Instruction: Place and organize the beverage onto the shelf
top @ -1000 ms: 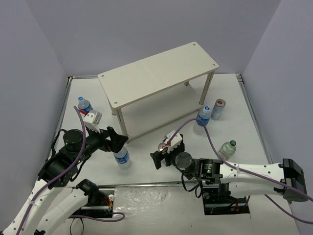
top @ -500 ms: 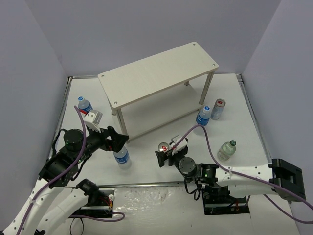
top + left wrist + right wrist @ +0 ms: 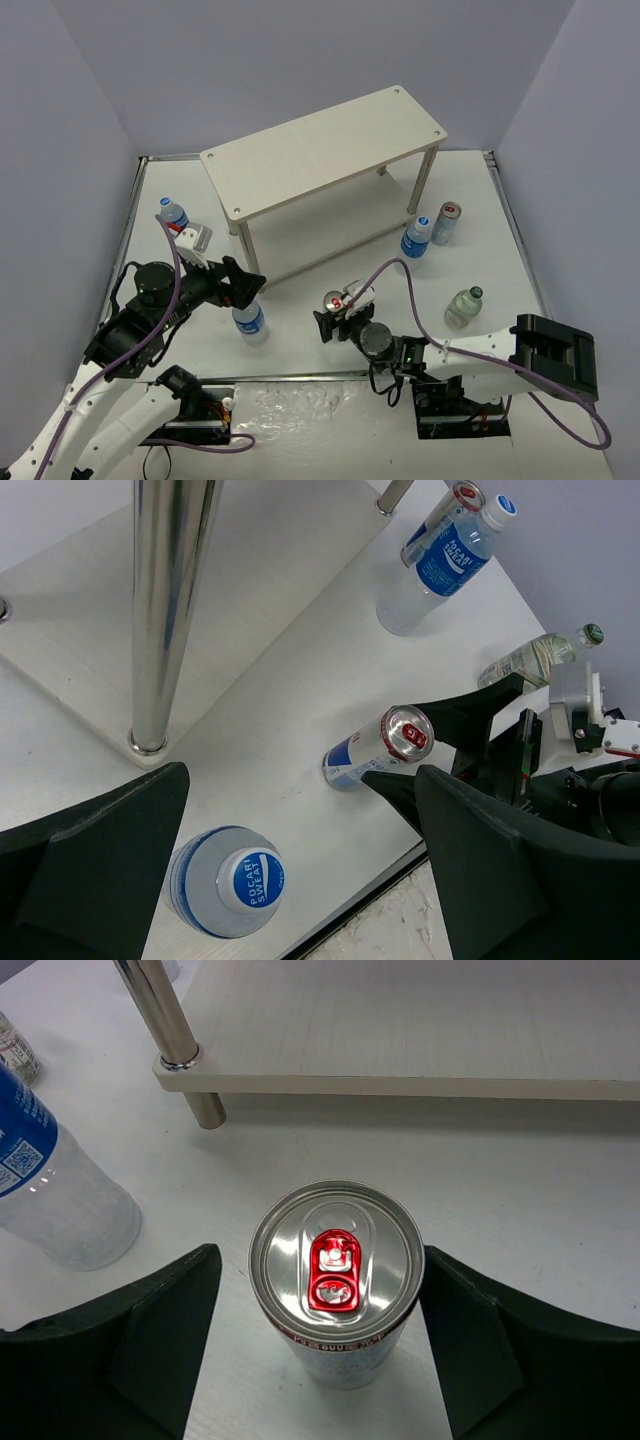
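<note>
- Reading "POCARI SWEAT" on the blue-and-white cap of the near bottle [image 3: 250, 880], which stands upright on the counter [image 3: 480, 200] in front of the shelf's [image 3: 320, 150] near left leg.
- The same name runs down the blue label of a far bottle [image 3: 450, 555], with a silver can [image 3: 447, 222] just beside it by the shelf's right end.
- No writing can be made out on the red-tabbed can [image 3: 337, 1280] near the front edge; print rings its rim but is too small to read.
- The left gripper [image 3: 244, 280] is spread wide and grasps nothing, hanging above the near bottle, which shows closer to one finger than the other.
- The right gripper [image 3: 320, 1255] is closing, its dark fingers [image 3: 150, 1330] flanking the red-tabbed can with a gap on each side.
- A third blue-label bottle [image 3: 172, 213] stands left of the shelf; a small clear green-capped bottle [image 3: 464, 305] stands at the right.
</note>
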Tool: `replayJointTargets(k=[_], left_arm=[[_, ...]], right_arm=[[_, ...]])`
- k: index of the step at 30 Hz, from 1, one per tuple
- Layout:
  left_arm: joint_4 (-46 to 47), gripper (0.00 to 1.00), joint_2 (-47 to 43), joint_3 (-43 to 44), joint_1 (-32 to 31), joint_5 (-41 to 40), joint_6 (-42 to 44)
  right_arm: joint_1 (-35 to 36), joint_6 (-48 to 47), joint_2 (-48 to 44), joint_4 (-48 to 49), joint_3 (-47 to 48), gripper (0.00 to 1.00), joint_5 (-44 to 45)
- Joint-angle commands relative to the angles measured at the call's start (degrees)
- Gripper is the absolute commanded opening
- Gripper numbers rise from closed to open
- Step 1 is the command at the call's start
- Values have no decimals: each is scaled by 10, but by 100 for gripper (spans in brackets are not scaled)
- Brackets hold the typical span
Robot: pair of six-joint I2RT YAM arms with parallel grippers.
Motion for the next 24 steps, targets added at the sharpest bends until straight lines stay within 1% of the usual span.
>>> replayJointTargets(k=[1,6,9,10,13,14,17,19,20,21,22,23,24], left_arm=[[27,94,4,3,-2,9,-5],[26,94,4,4,-1,9,-5],[26,94,4,3,-2,9,-4],[26,94,5,4,-2,8,-5],[25,94,5,4,-2,9,-5],[25,94,6,5,-2,9,-5],[25,94,8,10,-2,9,-5],[22,94,10,13,-1,8,-5],[22,94,11,16,-2,8,-4],[22,94,12,17,-2,8,-4],[21,94,13,18,-2,8,-2],[20,94,13,22,-2,8,-2],[17,94,14,23,-2,8,-2]], right_arm=[[-14,5,31,87,-2,73,0],[-36,12,76,131,-9,71,-11],[-36,12,90,134,-7,71,-11],[-36,14,90,133,-5,59,-14],[-34,15,84,113,1,52,-11],[-32,15,79,103,4,48,-9],[-22,15,53,55,20,40,6],[-19,22,28,0,41,36,19],[-17,24,21,-20,48,30,22],[-17,27,5,-51,53,27,28],[-15,29,-3,-64,64,25,30],[-15,32,-11,-77,69,20,32],[-14,34,-27,-100,73,19,35]])
